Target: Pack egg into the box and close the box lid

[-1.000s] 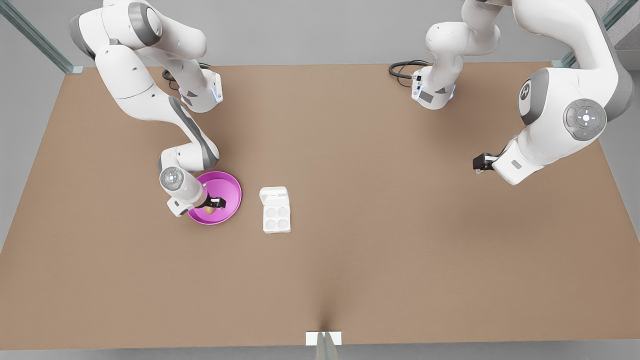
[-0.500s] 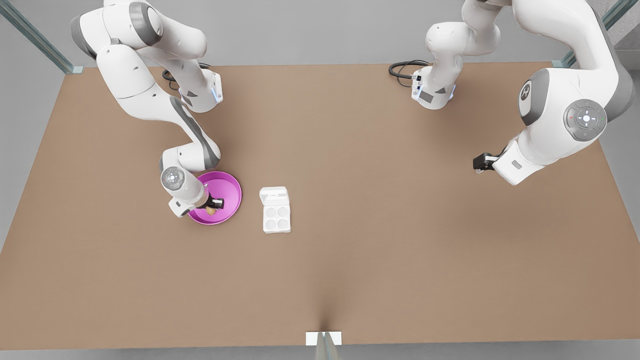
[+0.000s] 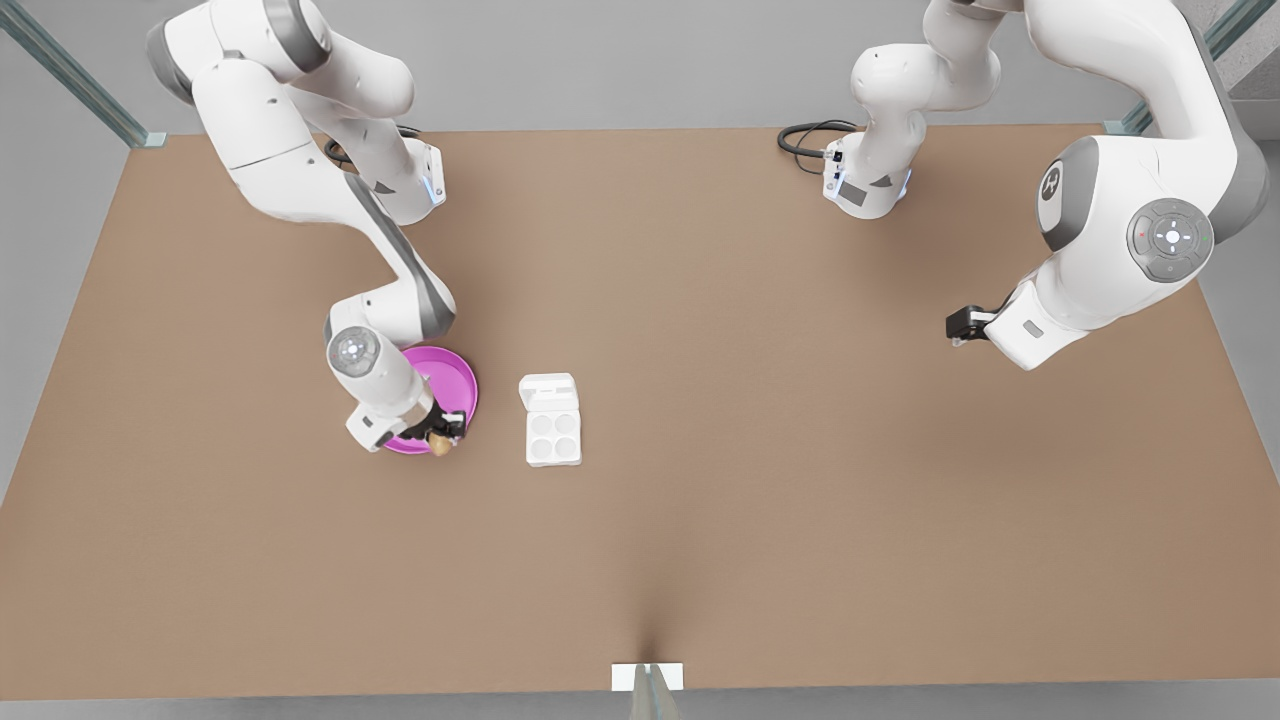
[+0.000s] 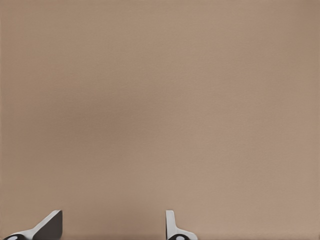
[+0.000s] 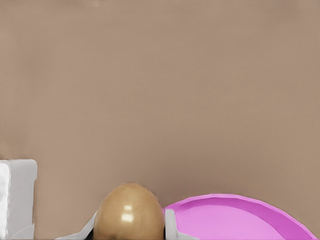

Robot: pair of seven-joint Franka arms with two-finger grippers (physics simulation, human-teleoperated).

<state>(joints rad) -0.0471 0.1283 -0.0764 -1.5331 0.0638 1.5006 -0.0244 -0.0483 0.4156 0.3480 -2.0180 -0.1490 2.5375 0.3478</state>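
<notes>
Egg (image 3: 441, 446) is what your right gripper (image 3: 444, 436) is clamped on, left of centre in the front view, at the lower edge of the pink plate (image 3: 455, 372). Your box (image 3: 553, 436) sits on the table (image 3: 760, 500) just right of the plate, its four cups bare and the box lid (image 3: 548, 390) folded back. Your left gripper (image 3: 958, 327) waits with fingers (image 4: 172, 227) spread wide, at right, over bare table

Egg (image 5: 129, 214): glossy tan-beige. Box (image 3: 553, 437) and box lid (image 3: 548, 389): plain white. Plate (image 3: 455, 381): solid magenta-pink. Table (image 3: 760, 420): uniform brown. Arms: white with grey joints
</notes>
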